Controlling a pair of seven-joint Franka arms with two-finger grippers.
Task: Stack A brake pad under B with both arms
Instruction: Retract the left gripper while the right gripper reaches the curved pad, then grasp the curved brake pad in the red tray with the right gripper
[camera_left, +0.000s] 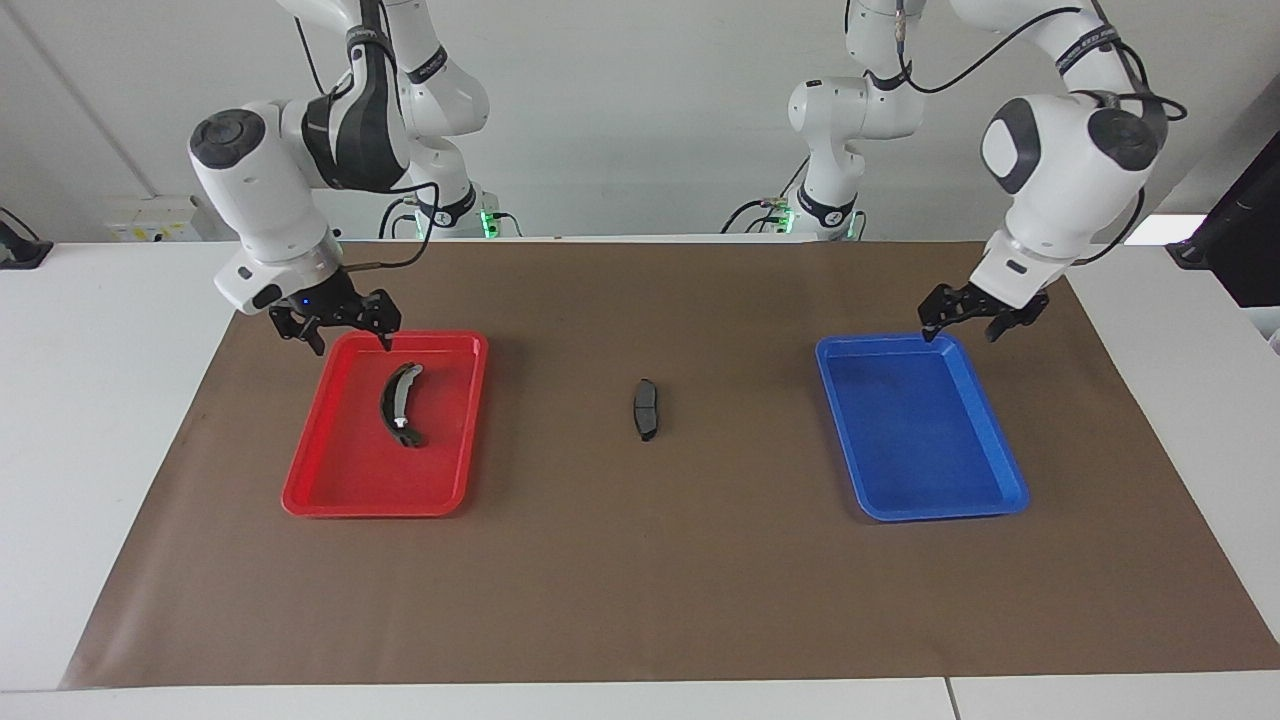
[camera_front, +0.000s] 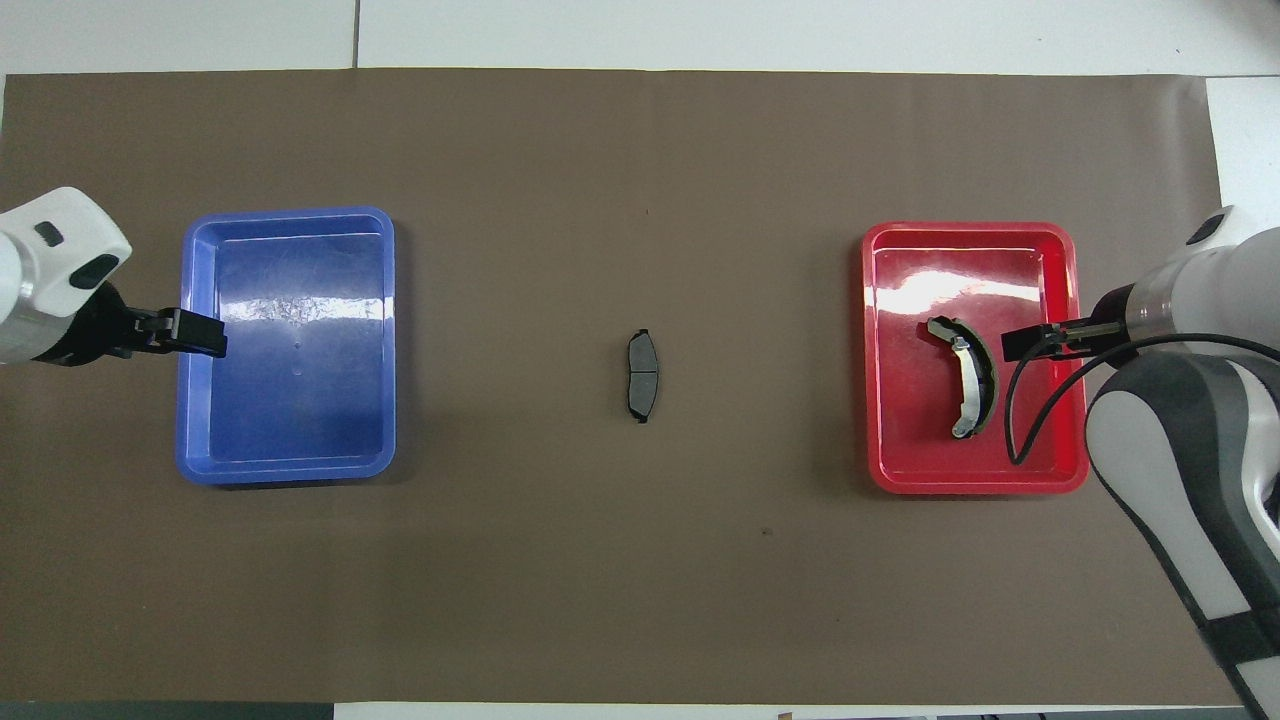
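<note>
The short dark brake pad A (camera_left: 647, 409) lies flat on the brown mat mid-table, also seen from overhead (camera_front: 641, 376). The crescent shoe B (camera_left: 400, 404) lies in the red tray (camera_left: 380, 508), also seen from overhead (camera_front: 968, 377). My right gripper (camera_left: 352, 345) is open and empty, over the red tray's rim nearest the robots; from overhead (camera_front: 1015, 345) it sits beside B. My left gripper (camera_left: 960, 337) is open and empty over the blue tray's (camera_left: 940, 513) edge toward the left arm's end; it also shows overhead (camera_front: 205, 337).
The red tray (camera_front: 975, 487) and the blue tray (camera_front: 285, 472) stand on the brown mat (camera_left: 640, 580), one toward each end. The blue tray holds nothing. White table surface borders the mat.
</note>
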